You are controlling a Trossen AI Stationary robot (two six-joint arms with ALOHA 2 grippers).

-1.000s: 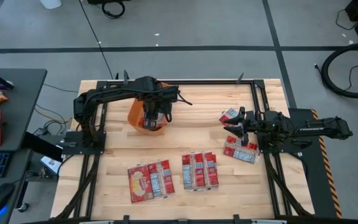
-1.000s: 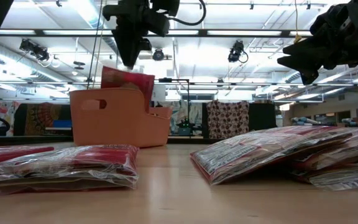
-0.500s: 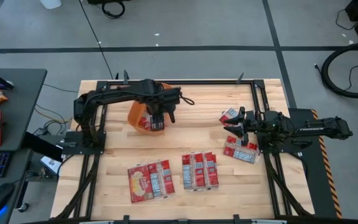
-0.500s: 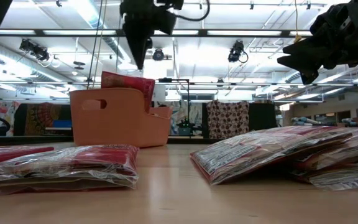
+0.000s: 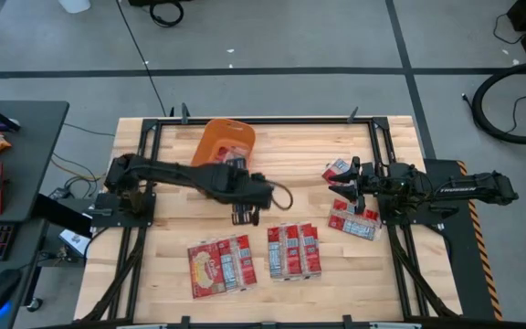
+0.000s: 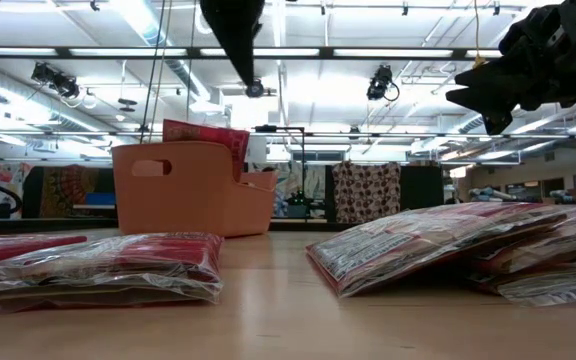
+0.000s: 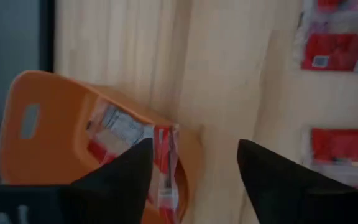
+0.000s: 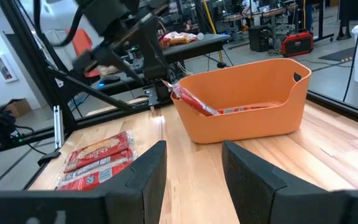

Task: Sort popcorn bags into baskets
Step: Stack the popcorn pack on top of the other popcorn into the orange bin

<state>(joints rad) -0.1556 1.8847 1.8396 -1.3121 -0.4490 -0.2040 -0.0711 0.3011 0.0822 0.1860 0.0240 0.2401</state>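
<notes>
Across the lower middle of the high view, the small flat red-and-white plastic-wrapped popcorn bags (image 5: 220, 265) are seen lying in rows on the pale wooden slatted table (image 5: 290, 196), with more at the right under the waiting arm, and one bag (image 8: 194, 103) is seen leaning on edge inside the orange rounded plastic basket (image 5: 224, 143) at upper centre. The left gripper (image 5: 246, 214) is held between the basket and the rows, above the table, its two dark fingers (image 7: 120, 180) spread apart with nothing between them. The right gripper (image 5: 343, 188) is parked near the right-hand bags, fingers likewise apart and empty. The bags are judged light, thin and floppy, their glossy wrap likely slippery and crinkly, so a sag is to be expected when one is lifted. A pinch across a short edge or corner standing proud of the row is judged best, since the flat faces offer nothing to close on.
</notes>
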